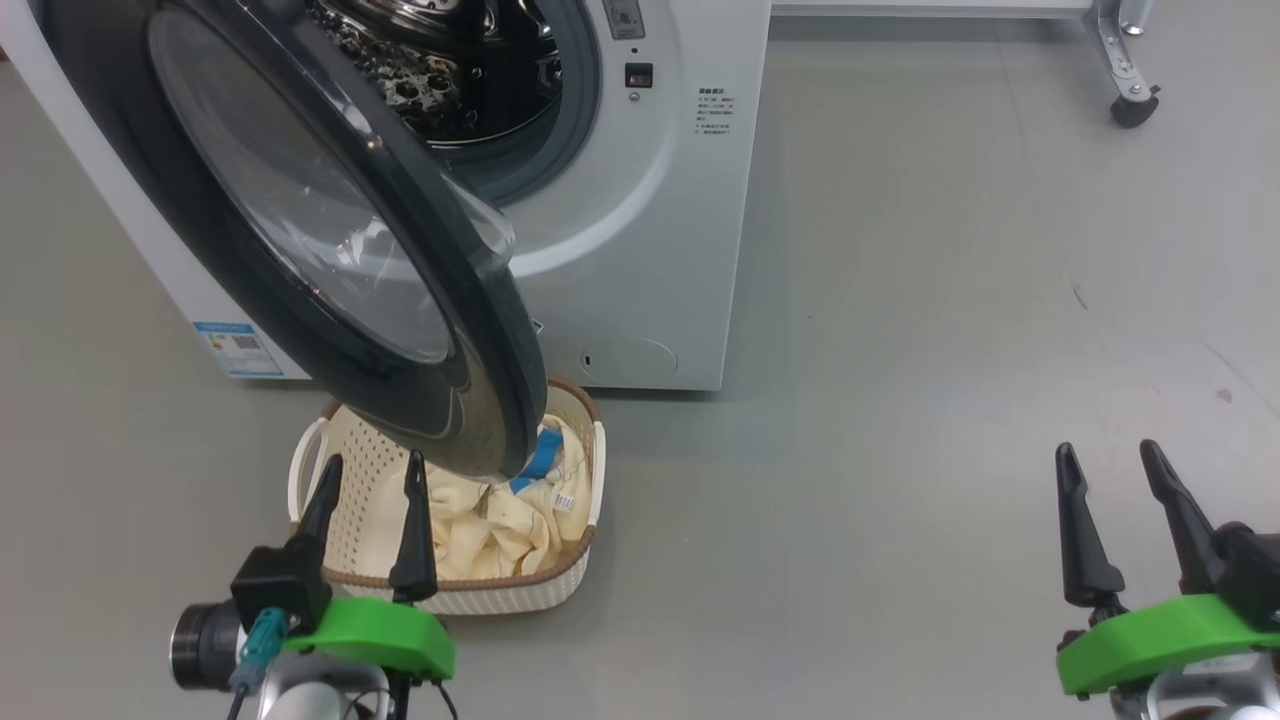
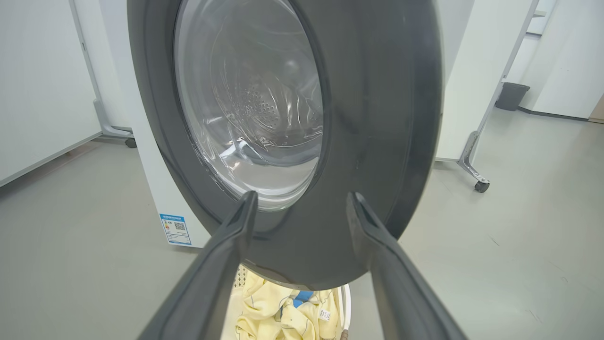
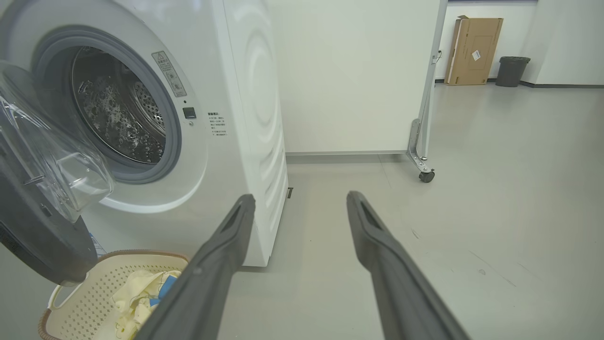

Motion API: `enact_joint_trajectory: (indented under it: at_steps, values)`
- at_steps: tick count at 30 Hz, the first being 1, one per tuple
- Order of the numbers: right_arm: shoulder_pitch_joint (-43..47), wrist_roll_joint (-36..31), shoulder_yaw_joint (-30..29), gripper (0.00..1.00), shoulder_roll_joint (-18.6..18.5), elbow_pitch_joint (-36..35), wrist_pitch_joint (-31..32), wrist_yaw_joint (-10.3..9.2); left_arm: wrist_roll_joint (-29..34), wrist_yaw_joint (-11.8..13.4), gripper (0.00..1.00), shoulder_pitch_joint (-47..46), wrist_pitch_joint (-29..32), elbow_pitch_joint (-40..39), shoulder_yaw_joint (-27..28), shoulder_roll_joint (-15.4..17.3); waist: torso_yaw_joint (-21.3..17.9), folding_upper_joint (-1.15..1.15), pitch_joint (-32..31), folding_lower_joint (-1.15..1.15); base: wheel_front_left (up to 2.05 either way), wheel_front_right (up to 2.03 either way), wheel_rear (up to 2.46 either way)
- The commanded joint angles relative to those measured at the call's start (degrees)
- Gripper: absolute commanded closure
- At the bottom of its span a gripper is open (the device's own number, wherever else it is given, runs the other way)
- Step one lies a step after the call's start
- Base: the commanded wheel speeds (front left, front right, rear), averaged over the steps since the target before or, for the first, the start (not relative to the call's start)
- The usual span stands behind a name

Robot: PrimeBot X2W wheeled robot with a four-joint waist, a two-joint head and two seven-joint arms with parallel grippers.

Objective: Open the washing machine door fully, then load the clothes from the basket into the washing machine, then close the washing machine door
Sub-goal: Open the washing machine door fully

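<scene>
Clothes [image 1: 490, 530] of cream-yellow cloth lie in the cream plastic basket [image 1: 500, 592], under the round black-rimmed door [image 1: 495, 340], maybe half open. Left gripper [image 1: 372, 460] and right gripper [image 1: 1105, 447] gape, empty.

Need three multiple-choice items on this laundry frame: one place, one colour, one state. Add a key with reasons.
1. Where does the basket stand?
A. On the floor before the washing machine, under the lower rim of its door
B. Inside the drum
C. On top of the machine

2. What colour is the patch on the clothes?
A. Red
B. Blue
C. Green

3. What state is the door in?
A. Shut against the gasket
B. Swung open, drum exposed
C. Lying on the floor

Key:
1 A: the head view shows it on the floor beneath the door rim.
2 B: blue shows among the cream fabric.
3 B: the steel drum is visible past the door.
</scene>
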Motion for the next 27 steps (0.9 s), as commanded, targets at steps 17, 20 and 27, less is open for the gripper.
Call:
enact_joint_trajectory:
  at_steps: [17, 20, 27]
  values:
    - [-0.08, 0.58, 1.53, 0.00, -0.65, -2.87, 0.47, 0.20, -1.13, 1.51, 1.00, -7.02, -0.31, -0.64, 3.94, 2.55, -0.75, 0.00, -0.44, 0.00, 0.00, 0.00, 0.00]
    - [0.00, 0.57, 1.48, 0.00, -0.65, -3.06, 0.58, 0.20, -0.40, 2.68, 1.00, -9.02, -0.33, -3.44, 4.89, 3.31, -0.71, 0.00, -0.42, 0.00, 0.00, 0.00, 0.00]
    - [0.06, 0.69, 1.22, 0.00, -0.65, -3.00, 0.68, 0.20, 2.86, 5.33, 1.00, -13.49, 0.06, -16.74, 4.85, 4.53, -0.90, 0.00, -0.84, 0.00, 0.00, 0.00, 0.00]
